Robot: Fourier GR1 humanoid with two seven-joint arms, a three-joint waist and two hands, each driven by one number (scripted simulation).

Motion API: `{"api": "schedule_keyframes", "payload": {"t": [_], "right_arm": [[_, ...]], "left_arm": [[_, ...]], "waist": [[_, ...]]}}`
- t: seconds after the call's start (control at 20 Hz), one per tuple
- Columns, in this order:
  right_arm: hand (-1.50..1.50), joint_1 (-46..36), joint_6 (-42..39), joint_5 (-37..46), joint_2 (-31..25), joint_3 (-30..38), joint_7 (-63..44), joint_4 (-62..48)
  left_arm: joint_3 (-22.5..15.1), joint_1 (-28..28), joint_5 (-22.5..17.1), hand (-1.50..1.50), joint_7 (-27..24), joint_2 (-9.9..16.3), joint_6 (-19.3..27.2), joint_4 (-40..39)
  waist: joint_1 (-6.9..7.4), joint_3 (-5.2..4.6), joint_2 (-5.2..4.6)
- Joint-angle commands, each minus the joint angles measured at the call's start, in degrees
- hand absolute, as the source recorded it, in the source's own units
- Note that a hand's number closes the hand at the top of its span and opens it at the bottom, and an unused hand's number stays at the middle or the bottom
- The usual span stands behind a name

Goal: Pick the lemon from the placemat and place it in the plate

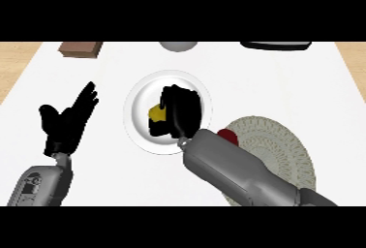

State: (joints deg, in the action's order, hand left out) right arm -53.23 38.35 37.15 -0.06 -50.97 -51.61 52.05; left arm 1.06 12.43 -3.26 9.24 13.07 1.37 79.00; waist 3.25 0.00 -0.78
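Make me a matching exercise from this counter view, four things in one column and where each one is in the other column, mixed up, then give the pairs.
Things:
1. lemon
2. left hand
3. placemat
4. brown block

Places:
A. far left corner of the counter
B. over the white plate, under the right hand
C. open and resting left of the plate
D. right of the plate, partly under the right forearm

Pairs: 1-B, 2-C, 3-D, 4-A
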Motion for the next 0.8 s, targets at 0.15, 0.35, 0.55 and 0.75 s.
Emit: {"api": "schedule_keyframes", "payload": {"t": [0.15,0.35,0.55,0.75], "right_arm": [[-1.50,1.66,-1.50,-15.61,0.06,2.79,19.54,-7.34],[-1.50,0.70,3.35,-15.20,0.06,5.61,29.58,-9.07],[-1.50,-0.27,9.65,-17.69,0.06,6.22,36.65,-1.98],[-1.50,3.22,10.78,-25.82,0.06,5.80,41.07,7.82]], "left_arm": [[0.92,-0.18,-0.15,0.00,-2.40,-0.43,-0.65,-2.69],[0.18,-1.18,0.89,0.00,-0.68,-1.11,0.53,-0.53],[1.61,0.10,0.13,0.00,-1.14,-0.13,0.05,-0.88],[1.71,-0.31,-0.40,0.00,-0.82,-0.24,-0.87,-1.76]], "waist": [[-0.51,0.01,-0.15],[-1.50,0.03,0.25],[-0.82,0.08,0.07],[-1.26,0.05,0.30]]}}
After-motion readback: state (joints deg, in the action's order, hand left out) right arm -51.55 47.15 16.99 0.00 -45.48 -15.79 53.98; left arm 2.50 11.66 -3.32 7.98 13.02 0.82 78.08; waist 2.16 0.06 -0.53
